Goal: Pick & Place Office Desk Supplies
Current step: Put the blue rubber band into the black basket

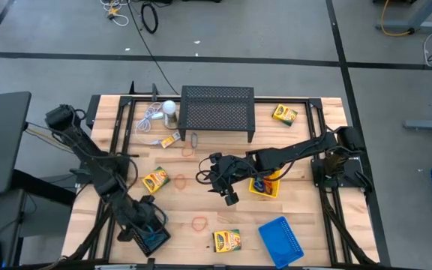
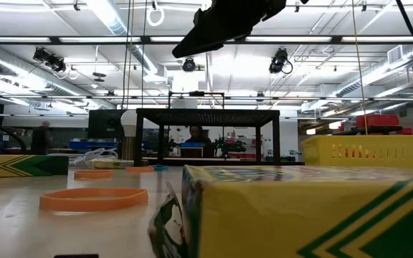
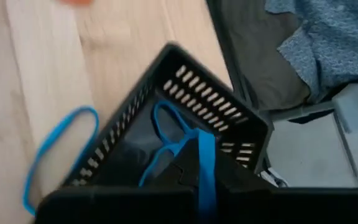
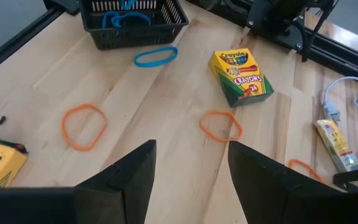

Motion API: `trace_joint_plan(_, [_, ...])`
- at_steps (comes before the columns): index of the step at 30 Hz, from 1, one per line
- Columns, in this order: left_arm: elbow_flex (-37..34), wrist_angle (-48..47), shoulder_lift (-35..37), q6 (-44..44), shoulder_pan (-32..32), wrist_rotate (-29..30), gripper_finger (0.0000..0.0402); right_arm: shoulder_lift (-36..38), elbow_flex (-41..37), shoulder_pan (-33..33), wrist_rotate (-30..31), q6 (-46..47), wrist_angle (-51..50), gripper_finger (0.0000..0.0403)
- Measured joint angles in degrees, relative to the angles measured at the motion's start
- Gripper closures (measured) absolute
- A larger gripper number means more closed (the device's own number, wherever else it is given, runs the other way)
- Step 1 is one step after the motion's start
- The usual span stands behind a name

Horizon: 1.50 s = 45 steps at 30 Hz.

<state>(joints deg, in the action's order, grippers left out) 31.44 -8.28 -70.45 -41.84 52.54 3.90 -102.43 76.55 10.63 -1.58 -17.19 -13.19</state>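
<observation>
Orange band (image 4: 220, 125) beyond right hand (image 4: 191, 171)

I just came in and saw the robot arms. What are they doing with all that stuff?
They are sorting desk supplies. The left pincer is shut on a blue rubber band over the black tray. The right pincer hangs open above orange rubber bands and a crayon box on the table.

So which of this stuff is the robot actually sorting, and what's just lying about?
Job:
- rubber bands, e.g. orange and blue
- crayon boxes, e.g.
- black tray, yellow tray, blue tray

Lying about:
- black mesh stand
- white round thing with cord
</observation>
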Motion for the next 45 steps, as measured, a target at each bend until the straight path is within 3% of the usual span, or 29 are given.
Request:
trace_joint_plan(7, [0.02,0.07,-4.07,-7.15,0.78,1.72,0.0364,-0.02,0.00,0.00,-0.02,0.00,-0.42,0.0195])
trace_joint_plan(15, [0.02,-0.08,-4.20,-8.46,0.75,6.63,0.0278,-0.04,0.00,0.00,-0.03,0.28,-1.09,0.0195])
trace_joint_plan(23, [0.02,-0.08,-4.20,-10.10,1.72,6.60,0.0209,-0.04,-0.02,0.00,-0.09,1.27,-2.16,0.0195])
trace_joint_plan(37, [0.02,-1.02,-4.20,-22.08,7.35,7.15,0.0198,-0.04,-0.02,0.01,-0.06,1.29,-2.10,0.0195])
trace_joint_plan(45, [0.02,-2.41,-4.20,-19.61,9.40,21.61,0.0198,-1.78,-0.07,0.00,0.00,1.27,-0.22,0.0195])
